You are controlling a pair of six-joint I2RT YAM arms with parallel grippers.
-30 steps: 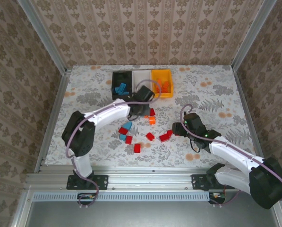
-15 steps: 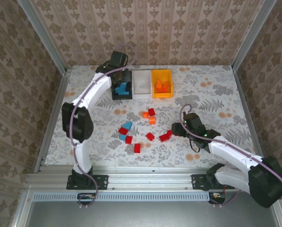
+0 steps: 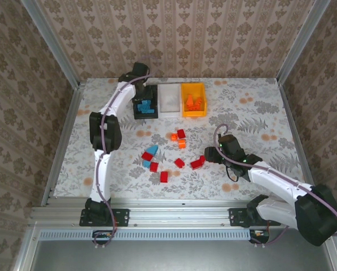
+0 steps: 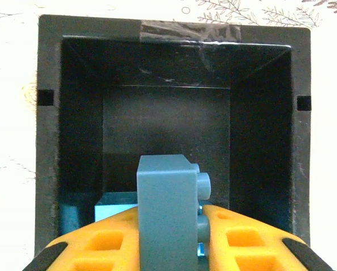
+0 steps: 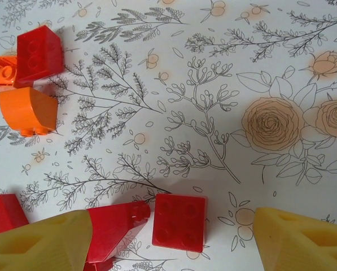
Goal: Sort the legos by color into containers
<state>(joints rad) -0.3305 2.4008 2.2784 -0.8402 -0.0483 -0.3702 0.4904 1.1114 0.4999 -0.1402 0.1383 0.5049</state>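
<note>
My left gripper (image 3: 141, 92) hangs over the black bin (image 3: 138, 110), shut on a light blue brick (image 4: 168, 212) that stands upright between its orange fingers (image 4: 100, 245). The bin's dark floor (image 4: 165, 121) lies below, and another blue brick (image 4: 114, 206) shows behind the left finger. Blue bricks (image 3: 145, 105) lie in that bin. The white bin (image 3: 169, 100) and the orange-yellow bin (image 3: 186, 112), holding orange bricks (image 3: 193, 102), stand beside it. My right gripper (image 3: 210, 153) is open low over a red square brick (image 5: 179, 222), with a red sloped brick (image 5: 114, 226) against its left finger (image 5: 44, 245).
Loose bricks lie mid-table: red ones (image 3: 154, 166), (image 3: 163, 176), (image 3: 179, 163), two blue (image 3: 151, 150), two orange ones (image 3: 182, 144) and a red one (image 3: 180, 134). The right wrist view has two orange bricks (image 5: 28, 110) and a red brick (image 5: 39, 49) at far left.
My left arm has swung from the middle of the table to the back, carrying the blue brick over the black bin. The right arm has barely moved.
</note>
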